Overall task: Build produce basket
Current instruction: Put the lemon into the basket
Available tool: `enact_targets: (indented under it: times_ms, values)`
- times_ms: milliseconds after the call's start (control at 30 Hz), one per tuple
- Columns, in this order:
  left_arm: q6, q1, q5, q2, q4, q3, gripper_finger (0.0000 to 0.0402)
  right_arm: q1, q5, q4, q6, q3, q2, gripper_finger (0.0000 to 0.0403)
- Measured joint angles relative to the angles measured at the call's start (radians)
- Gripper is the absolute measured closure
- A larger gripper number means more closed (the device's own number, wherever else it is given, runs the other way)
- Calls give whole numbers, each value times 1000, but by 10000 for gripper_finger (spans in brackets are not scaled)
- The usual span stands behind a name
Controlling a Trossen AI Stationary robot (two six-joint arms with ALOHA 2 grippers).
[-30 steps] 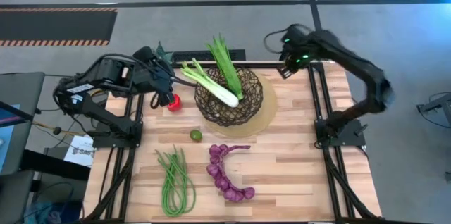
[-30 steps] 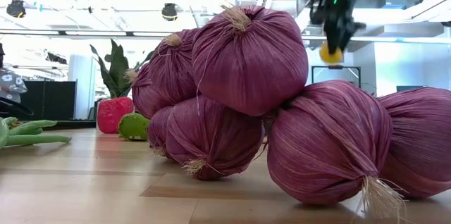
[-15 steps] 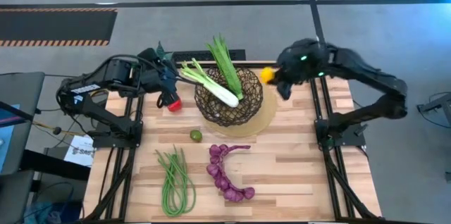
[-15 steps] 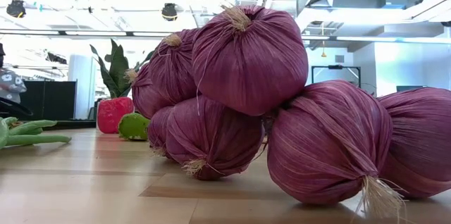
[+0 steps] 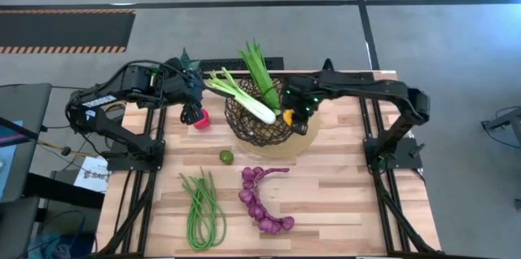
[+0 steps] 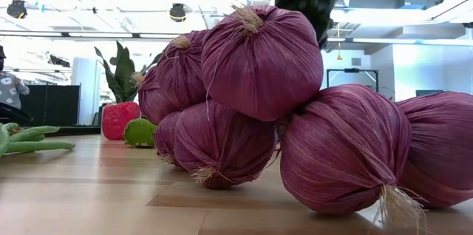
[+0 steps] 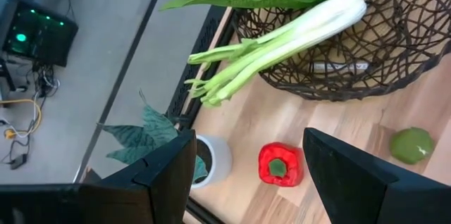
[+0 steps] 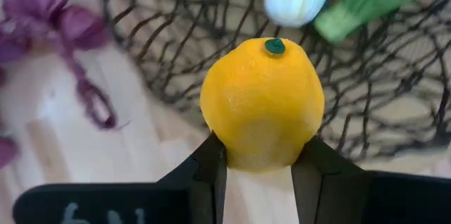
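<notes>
Yellow lemon (image 8: 262, 101) sits pinched between the right gripper's (image 5: 290, 117) two dark fingers, held over the near-right rim of the round, dark brown woven-wire basket (image 5: 244, 122). Inside the basket lie a white-green leek (image 5: 241, 96) and green leafy stalks (image 5: 258, 70). The left gripper (image 7: 246, 171), jaws spread wide and empty, hovers above the red pepper (image 7: 279, 164) on the wooden table (image 5: 342, 202).

Right gripper (image 5: 286, 117) reaches inward with jaws clamped; left gripper (image 5: 194, 115) hangs with jaws spread.
</notes>
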Motion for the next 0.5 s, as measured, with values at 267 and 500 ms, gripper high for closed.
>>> enact_targets:
  times_ms: [267,500]
  values:
    - [-6,0,-8,0,0,0,152,-136,-1,162,-75,1,106,291]
    - [-6,0,-9,0,0,0,152,-218,-2,162,-96,1,219,291]
